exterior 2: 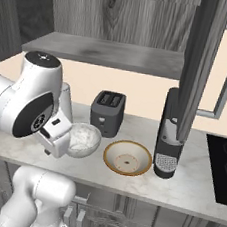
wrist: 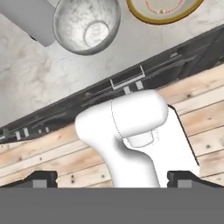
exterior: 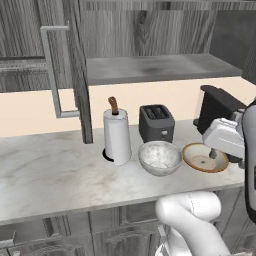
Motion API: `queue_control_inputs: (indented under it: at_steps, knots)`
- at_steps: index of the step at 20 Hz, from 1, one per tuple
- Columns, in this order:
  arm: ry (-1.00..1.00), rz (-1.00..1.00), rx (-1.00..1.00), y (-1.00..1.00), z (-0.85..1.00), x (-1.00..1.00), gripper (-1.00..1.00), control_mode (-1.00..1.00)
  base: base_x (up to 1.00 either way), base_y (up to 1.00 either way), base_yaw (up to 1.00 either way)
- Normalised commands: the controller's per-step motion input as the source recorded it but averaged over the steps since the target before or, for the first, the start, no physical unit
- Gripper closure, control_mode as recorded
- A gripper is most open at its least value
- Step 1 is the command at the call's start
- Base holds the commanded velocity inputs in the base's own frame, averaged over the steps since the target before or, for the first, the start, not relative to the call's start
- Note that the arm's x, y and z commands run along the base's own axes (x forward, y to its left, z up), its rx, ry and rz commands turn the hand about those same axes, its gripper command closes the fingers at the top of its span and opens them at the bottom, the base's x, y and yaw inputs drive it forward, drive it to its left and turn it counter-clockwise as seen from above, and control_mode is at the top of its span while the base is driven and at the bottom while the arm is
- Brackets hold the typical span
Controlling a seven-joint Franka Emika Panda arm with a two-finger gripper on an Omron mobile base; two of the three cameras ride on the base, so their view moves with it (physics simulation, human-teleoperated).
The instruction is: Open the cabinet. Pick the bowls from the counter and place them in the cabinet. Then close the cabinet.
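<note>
Below claw [wrist: 112,178] — speckled bowl [wrist: 86,25], tan bowl [wrist: 162,8]; claw wide open, empty.

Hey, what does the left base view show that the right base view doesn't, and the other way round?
Left base view alone: the whole paper towel roll standing upright beside the speckled bowl, and the left cabinet door swung open with its bar handle. Right base view alone: a black stovetop at the counter's right end, and the right cabinet door open. Shared: the speckled bowl, the tan bowl, the toaster, the coffee machine, the marble counter and the bare cabinet shelf.
</note>
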Motion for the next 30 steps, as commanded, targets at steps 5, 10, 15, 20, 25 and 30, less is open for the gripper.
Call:
queue_control_inputs:
  at_steps: [5, 10, 15, 20, 25, 30]
  knots:
    - [0.02, -0.21, 0.0, -0.02, -0.06, 0.17, -1.0, -1.0, 0.0, 0.0, 0.0]
    - [0.07, -0.25, 0.0, 0.0, -0.09, 0.19, -1.0, -1.0, 0.0, 0.0, 0.0]
    - [0.09, -0.21, 0.01, -0.04, -0.11, 0.02, -1.0, -1.0, 0.0, 0.0, 0.0]
    - [0.07, -0.14, 0.03, -0.06, -0.27, 0.11, -1.0, -1.0, 0.0, 0.0, 0.0]
    - [0.01, -0.08, 0.02, -0.02, -0.39, 0.14, -1.0, -1.0, 0.0, 0.0, 0.0]
    - [0.0, -0.05, 0.0, 0.0, -0.29, 0.19, -1.0, -1.0, 0.0, 0.0, 0.0]
